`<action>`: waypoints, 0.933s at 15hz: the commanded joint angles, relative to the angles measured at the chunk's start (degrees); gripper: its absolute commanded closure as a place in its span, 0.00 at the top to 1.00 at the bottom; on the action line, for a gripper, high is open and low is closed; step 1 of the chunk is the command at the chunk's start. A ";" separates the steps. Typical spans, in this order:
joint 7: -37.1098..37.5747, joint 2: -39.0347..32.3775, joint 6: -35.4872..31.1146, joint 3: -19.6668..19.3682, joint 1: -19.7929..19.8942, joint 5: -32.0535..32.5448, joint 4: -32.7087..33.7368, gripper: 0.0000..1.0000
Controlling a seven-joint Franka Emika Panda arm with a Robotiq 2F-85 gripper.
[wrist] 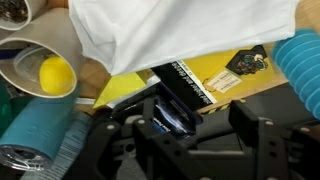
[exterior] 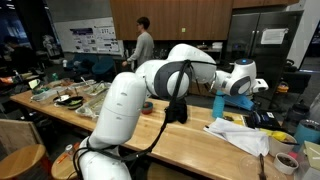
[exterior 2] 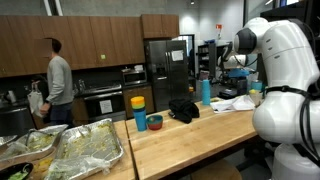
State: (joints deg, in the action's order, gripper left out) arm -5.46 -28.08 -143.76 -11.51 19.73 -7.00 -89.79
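Cloth (wrist: 180, 30), white, limp and softly creased, fills the space ahead of the hand (wrist: 208, 120) in the wrist view. Just below its hem lies a black box (wrist: 185, 85). It is flat-sided, has a band of fine white lettering along one edge, and rests beside a smooth yellow sheet (wrist: 222, 78), right in front of the hand's black, angular fingers. The fingers stand apart and grip nothing; neither pad touches the box.

To one side of the hand a round paper cup (wrist: 35, 65) holds a glossy yellow ball (wrist: 55, 73), with a smooth blue cylinder (wrist: 35, 130) nearer the wrist. A ribbed blue shape (wrist: 300, 65) is on the other side.

Only the wrist view shows the lettering. Only the exterior views show the long pale wooden bench (exterior: 190, 140), a crumpled black bundle (exterior 2: 183, 108) on it well back from the hand, and a person (exterior 2: 58, 80) standing far off.
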 commanded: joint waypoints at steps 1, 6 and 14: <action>-4.33 7.27 -0.35 2.78 -1.41 0.91 -7.41 1.00; -10.13 15.61 4.62 7.85 -2.22 -5.33 -17.65 1.00; -10.92 20.86 15.88 6.04 -5.52 -8.81 -23.47 1.00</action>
State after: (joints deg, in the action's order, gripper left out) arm -16.24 -7.16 -128.07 -3.92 15.69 -15.61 -113.44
